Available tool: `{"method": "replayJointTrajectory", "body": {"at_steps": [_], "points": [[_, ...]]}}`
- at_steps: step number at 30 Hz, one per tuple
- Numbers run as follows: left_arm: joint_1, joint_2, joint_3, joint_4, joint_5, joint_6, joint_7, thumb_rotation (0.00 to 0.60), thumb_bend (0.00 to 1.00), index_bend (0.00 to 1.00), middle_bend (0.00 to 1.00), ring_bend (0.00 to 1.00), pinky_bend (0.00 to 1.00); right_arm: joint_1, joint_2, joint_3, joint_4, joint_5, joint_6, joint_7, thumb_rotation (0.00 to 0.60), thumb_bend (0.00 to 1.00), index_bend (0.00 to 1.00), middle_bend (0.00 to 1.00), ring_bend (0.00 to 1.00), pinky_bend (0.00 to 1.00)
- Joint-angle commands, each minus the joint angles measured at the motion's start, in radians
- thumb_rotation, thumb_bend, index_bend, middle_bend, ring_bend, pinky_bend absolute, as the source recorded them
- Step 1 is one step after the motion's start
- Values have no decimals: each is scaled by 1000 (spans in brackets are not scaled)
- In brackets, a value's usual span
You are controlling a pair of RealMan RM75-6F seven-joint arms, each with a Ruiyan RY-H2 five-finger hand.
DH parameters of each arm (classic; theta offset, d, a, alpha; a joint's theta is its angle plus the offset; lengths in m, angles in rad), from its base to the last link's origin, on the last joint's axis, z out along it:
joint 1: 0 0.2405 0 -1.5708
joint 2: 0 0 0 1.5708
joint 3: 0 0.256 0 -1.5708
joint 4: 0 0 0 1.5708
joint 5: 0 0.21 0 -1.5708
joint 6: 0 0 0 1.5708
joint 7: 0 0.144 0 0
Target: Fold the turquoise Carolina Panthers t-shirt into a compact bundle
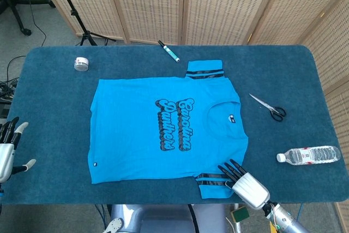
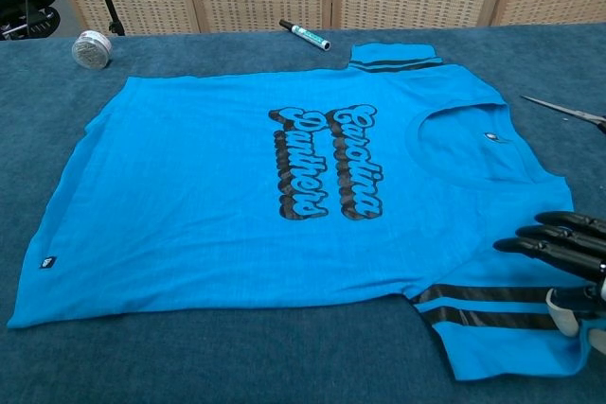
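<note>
Left robot hand [image 1: 7, 147]: at the far left edge of the head view, over the edge of the surface [image 1: 49, 96], fingers spread and holding nothing. It does not appear in the chest view.

Small round jar [image 1: 81, 64]: upper left of the surface, well apart from the shirt.

Turquoise t-shirt [image 1: 136, 129]: lies flat and unfolded in the middle of the dark blue surface, printed side up, hem toward the left of the frame and collar toward the right. The black "Carolina Panthers" lettering [image 1: 173, 124] runs sideways across the chest. One striped sleeve [image 1: 205, 69] points toward the top of the frame, the other striped sleeve [image 1: 210, 183] toward the bottom edge.

Marker pen [image 1: 168, 51]: above the shirt near the far edge of the surface, just left of the upper sleeve, not touching it.

Right robot hand [image 1: 242, 181]: lower centre-right of the head view, lower right in the chest view. Its dark fingers [image 2: 544, 241] are extended and slightly apart over the lower sleeve and adjoining shoulder. No cloth is pinched. Whether the fingertips touch the fabric cannot be told.

Scissors [image 1: 268, 107]: right of the collar, clear of the shirt.

Plastic water bottle [image 1: 308, 155]: lying on its side at the right of the frame, below the scissors.
</note>
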Motion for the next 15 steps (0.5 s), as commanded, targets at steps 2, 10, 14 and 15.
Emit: {"method": "replayJointTrajectory", "body": {"at_steps": [2, 10, 14, 15], "points": [[0, 1, 1, -1, 2, -1, -2, 600, 0, 0, 0, 0, 0, 1, -1, 0, 1, 0, 7, 8, 600, 511, 538, 64, 0, 0], [-1, 3, 6, -1, 7, -6, -7, 600, 0, 0, 0, 0, 0, -2, -8, -2, 20, -3, 36, 52, 600, 511, 630, 77, 0, 0], [-6, 0, 21, 19, 32, -20, -25, 600, 0, 0, 0, 0, 0, -1, -6, -2, 22, -5, 48, 65, 600, 511, 636, 82, 0, 0], [-9, 0, 28, 27, 43, -26, -38, 600, 0, 0, 0, 0, 0, -1, -6, -2, 23, -6, 50, 68, 600, 513, 638, 82, 0, 0]]}}
